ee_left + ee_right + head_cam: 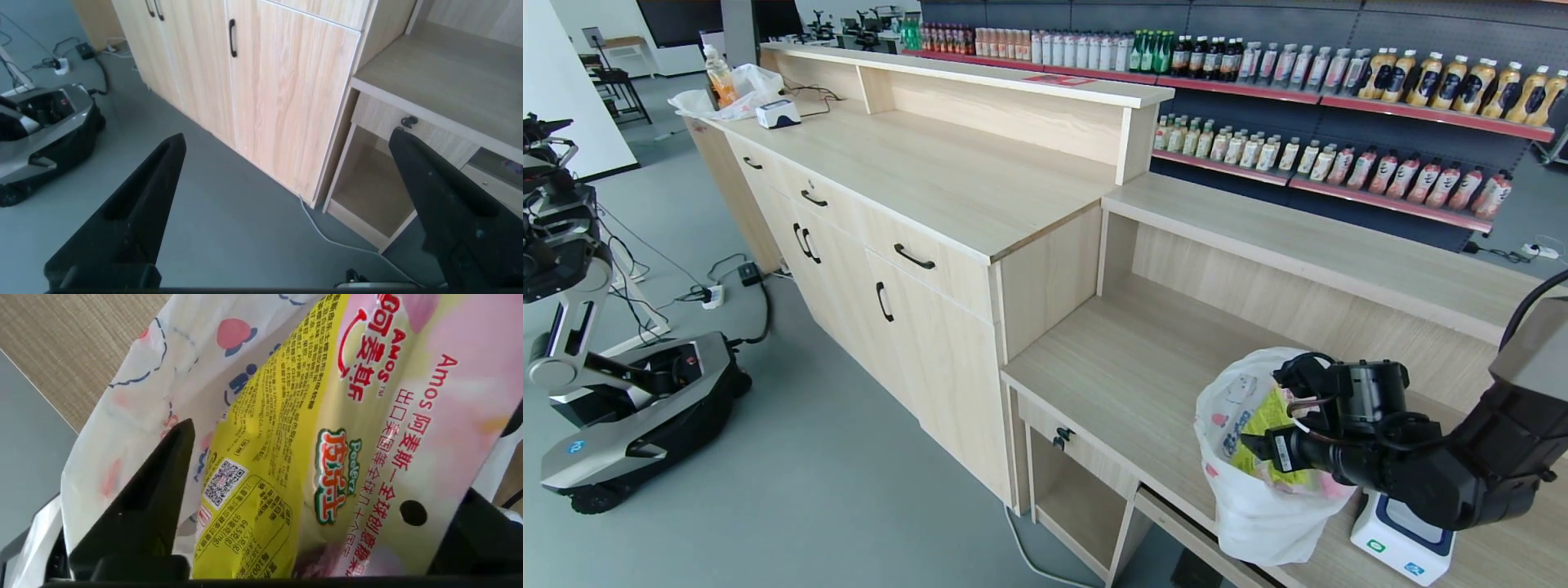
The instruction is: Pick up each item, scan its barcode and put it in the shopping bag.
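Observation:
A white printed shopping bag [1262,506] stands on the low desk [1127,367] at the front right. Inside it lies a yellow and pink snack packet [1255,429], seen close up as the packet [343,416] with its small square code facing the camera. My right gripper [1252,447] sits at the bag's mouth. In the right wrist view the right gripper [327,465] is open, its fingers wide apart on either side of the packet. The left gripper [288,143] is open and holds nothing, hanging over the grey floor in front of the cabinet doors.
A white and blue scanner [1401,541] sits on the desk just right of the bag. The tall counter [947,180] carries another scanner [778,113], a bag and a bottle [719,77] at its far end. Drink shelves [1339,122] line the back. A second robot [621,392] stands on the left.

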You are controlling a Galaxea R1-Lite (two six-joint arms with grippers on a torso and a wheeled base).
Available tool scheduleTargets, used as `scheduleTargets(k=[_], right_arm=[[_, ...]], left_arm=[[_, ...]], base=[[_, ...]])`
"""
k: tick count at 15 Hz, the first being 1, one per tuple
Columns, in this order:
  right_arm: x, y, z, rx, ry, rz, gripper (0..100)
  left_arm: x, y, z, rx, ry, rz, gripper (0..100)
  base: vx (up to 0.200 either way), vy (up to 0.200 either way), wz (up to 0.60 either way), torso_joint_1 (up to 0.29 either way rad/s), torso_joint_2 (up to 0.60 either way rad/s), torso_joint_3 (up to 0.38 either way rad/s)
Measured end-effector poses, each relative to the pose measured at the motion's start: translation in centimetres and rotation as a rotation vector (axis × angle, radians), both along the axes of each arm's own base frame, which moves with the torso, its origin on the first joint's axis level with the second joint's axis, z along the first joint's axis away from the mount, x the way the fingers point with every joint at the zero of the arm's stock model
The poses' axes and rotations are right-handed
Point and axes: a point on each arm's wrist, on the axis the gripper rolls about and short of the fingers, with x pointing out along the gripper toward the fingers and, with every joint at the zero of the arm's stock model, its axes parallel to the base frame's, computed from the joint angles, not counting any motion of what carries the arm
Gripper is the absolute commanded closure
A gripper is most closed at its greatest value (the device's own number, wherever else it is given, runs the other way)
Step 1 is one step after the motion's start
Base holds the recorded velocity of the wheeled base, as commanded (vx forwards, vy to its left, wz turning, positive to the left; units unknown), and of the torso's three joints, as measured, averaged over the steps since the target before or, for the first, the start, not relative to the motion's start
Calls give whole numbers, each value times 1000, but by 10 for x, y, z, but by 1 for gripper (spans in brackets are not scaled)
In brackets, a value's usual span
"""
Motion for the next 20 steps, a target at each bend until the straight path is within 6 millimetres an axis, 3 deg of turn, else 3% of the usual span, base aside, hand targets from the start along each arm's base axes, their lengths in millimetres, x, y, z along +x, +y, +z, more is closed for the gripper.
scheduleTargets(k=[3,6,10,13,17,20], right_arm=[[2,-2,13,-40,-44,26,0],[-5,-6,52,-114,-167,65,0],[-48,-13,115,-169,-358,84,0],[-83,-19,147,-227,-477,90,0],[-101,-28,183,-210,-625,27,0],[-106,-41,197,-215,-674,-46,0]], left_arm=[[0,0,0,0,0,0,0],[0,0,0,0,0,0,0],[0,0,0,0,0,0,0],[0,0,0,0,0,0,0],[0,0,0,0,0,0,0],[0,0,0,0,0,0,0]], base=[[0,0,0,0,0,0],[0,0,0,0,0,0],[0,0,0,0,0,0],[0,0,-600,1,2,2],[0,0,-600,7,1,5],[0,0,-600,-1,1,2]])
